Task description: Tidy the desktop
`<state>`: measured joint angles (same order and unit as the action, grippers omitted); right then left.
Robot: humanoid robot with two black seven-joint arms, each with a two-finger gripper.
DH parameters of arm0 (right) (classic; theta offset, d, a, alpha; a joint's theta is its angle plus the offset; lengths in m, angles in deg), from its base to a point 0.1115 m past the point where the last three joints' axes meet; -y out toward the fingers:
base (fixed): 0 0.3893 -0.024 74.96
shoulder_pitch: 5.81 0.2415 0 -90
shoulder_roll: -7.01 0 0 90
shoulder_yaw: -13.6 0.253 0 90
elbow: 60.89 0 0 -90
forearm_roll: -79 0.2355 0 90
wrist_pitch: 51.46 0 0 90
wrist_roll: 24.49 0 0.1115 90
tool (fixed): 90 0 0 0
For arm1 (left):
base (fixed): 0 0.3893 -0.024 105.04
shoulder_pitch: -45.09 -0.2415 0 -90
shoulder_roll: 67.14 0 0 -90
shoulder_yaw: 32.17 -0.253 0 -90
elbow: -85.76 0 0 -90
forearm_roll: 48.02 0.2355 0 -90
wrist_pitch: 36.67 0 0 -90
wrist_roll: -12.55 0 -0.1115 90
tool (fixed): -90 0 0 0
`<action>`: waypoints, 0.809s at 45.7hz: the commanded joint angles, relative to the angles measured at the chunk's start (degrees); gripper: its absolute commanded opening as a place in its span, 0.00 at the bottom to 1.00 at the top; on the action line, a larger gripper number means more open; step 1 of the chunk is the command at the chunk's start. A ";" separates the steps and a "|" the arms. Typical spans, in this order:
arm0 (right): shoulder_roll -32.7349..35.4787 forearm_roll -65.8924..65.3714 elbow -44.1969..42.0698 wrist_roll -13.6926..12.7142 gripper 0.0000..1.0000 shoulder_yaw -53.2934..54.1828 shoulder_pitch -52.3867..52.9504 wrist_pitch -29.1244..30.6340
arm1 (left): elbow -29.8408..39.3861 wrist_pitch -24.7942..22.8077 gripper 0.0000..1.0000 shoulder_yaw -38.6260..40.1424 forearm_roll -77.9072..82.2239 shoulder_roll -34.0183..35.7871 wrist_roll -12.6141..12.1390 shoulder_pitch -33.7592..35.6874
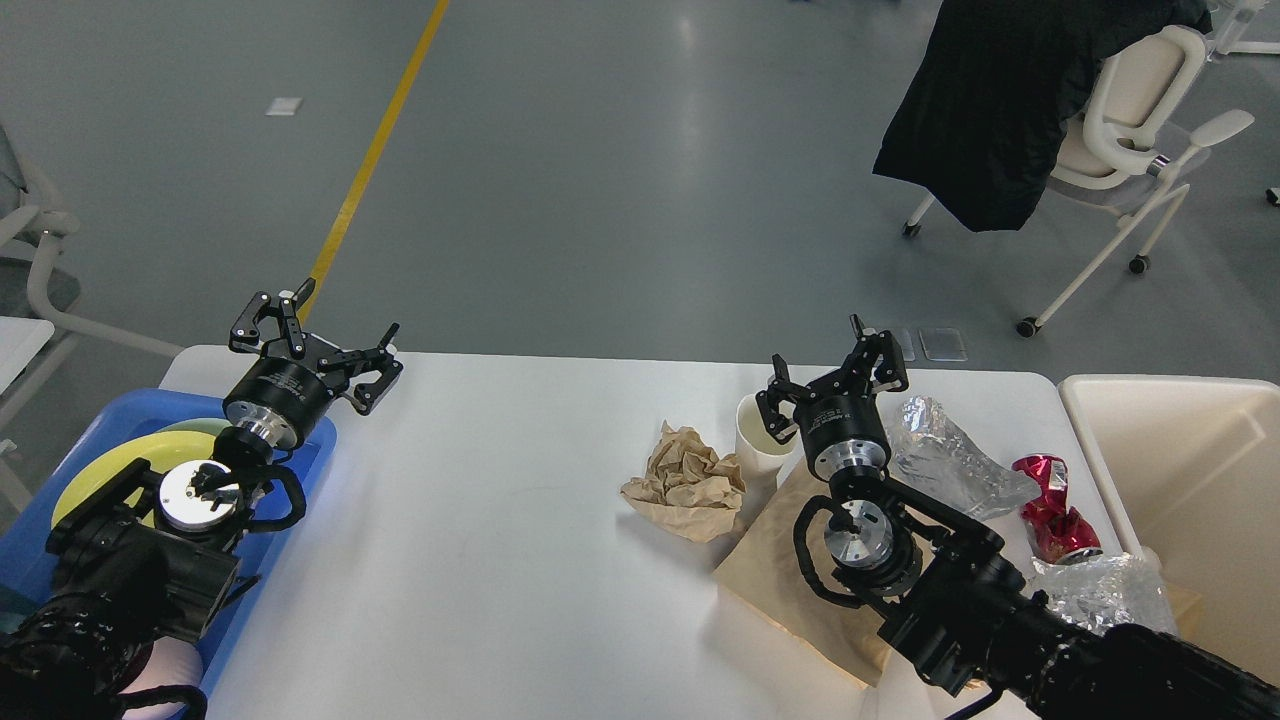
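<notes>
Presently, items as I read them from the head view:

- Desktop (520, 480): white, fills the near middle; rubbish gathered at its right end, left half bare.
- Crumpled brown paper (688, 482): beside a white paper cup (757, 440), upright; the two look to touch.
- Flat brown paper bag (775, 575): lying under my right arm.
- Clear plastic wrapper (945, 455) and crushed red can (1050, 505): nearer the right edge, close to the cream bin (1170, 470), probably where the waste is to go.
- Blue tray (60, 560): off the left end, holding a yellow-green plate (105, 470), so dishes seem sorted there.
- Left gripper (318, 345): fingers spread wide, empty, above the table's far-left corner.
- Right gripper (832, 385): fingers apart, empty, held well above the table, to the right of the cup, likely my next pick.
</notes>
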<state>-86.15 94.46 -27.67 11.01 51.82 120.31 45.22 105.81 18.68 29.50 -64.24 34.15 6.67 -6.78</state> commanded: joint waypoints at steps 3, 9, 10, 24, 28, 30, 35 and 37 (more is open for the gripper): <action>0.00 0.00 0.00 0.00 1.00 0.01 0.00 0.00 | -0.09 -2.18 1.00 -0.75 0.40 -0.39 3.06 -1.22; 0.00 0.00 0.00 0.00 1.00 0.01 0.00 0.00 | -0.18 -2.26 1.00 -1.02 0.67 -1.62 7.10 -1.39; 0.00 0.00 0.00 0.00 1.00 0.01 0.00 0.00 | -0.18 -2.35 1.00 -1.02 0.67 -1.71 7.37 -1.39; 0.00 0.00 0.00 0.00 1.00 0.01 0.00 0.00 | -0.27 -4.55 1.00 -1.02 0.67 -2.06 9.66 -2.89; 0.00 0.00 0.00 0.00 1.00 0.01 0.00 0.00 | -0.27 -6.65 1.00 -0.14 0.14 -1.88 9.92 -3.94; 0.00 0.00 0.00 0.00 1.00 0.01 0.00 0.00 | -0.27 -6.83 1.00 0.04 -0.21 -1.79 9.83 -4.03; 0.00 0.00 0.00 0.00 1.00 0.01 0.00 0.00 | -0.27 -6.83 1.00 0.48 -0.48 -1.88 9.83 -4.12; 0.00 0.00 0.00 0.00 1.00 0.01 0.00 0.00 | -0.27 -6.83 1.00 0.48 -0.39 -1.88 9.83 -4.12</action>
<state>-86.15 94.47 -27.67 11.01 51.83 120.31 45.22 105.53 11.95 29.76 -64.57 32.28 16.51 -10.82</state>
